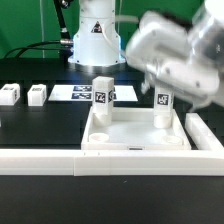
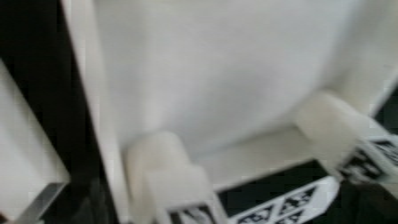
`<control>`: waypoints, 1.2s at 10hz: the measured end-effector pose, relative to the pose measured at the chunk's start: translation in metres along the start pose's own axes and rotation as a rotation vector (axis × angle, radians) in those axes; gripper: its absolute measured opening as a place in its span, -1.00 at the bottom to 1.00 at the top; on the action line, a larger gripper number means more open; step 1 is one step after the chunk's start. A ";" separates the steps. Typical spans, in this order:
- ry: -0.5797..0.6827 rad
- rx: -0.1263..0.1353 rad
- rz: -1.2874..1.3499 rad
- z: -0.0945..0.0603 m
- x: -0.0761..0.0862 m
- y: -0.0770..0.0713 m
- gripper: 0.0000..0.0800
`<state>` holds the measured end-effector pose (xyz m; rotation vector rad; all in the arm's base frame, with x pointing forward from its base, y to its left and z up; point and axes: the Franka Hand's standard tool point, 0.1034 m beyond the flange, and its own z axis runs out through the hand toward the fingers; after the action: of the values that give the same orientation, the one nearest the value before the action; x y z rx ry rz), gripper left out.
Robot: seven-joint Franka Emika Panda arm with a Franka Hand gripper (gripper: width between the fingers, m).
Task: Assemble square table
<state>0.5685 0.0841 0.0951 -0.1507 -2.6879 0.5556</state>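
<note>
White square table [image 1: 135, 130] lies underside up, two legs [image 1: 104, 92] upright in its corner sockets — my gripper [image 1: 160, 72] hangs blurred above it, spread open — next, I reckon, fetch a loose leg block [image 1: 37, 94] beside it.

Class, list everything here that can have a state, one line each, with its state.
slab, rim up on the table.
leg at the exterior view's left, upright in a far corner of the slab.
leg at the exterior view's right, upright in the other far corner.
loose legs, lying on the table, not fitted.
gripper, blurred above the slab; open.
</note>
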 end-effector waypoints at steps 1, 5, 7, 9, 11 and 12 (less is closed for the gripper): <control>-0.015 0.013 0.018 -0.013 0.004 -0.028 0.62; -0.070 -0.022 0.051 -0.007 -0.007 -0.126 0.62; -0.060 -0.024 0.144 -0.005 -0.005 -0.124 0.62; -0.057 -0.028 0.279 -0.004 -0.005 -0.125 0.62; -0.045 -0.035 0.484 0.000 -0.002 -0.130 0.62; -0.015 -0.039 0.638 0.012 0.009 -0.153 0.62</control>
<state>0.5512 -0.0583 0.1497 -1.0382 -2.6340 0.6781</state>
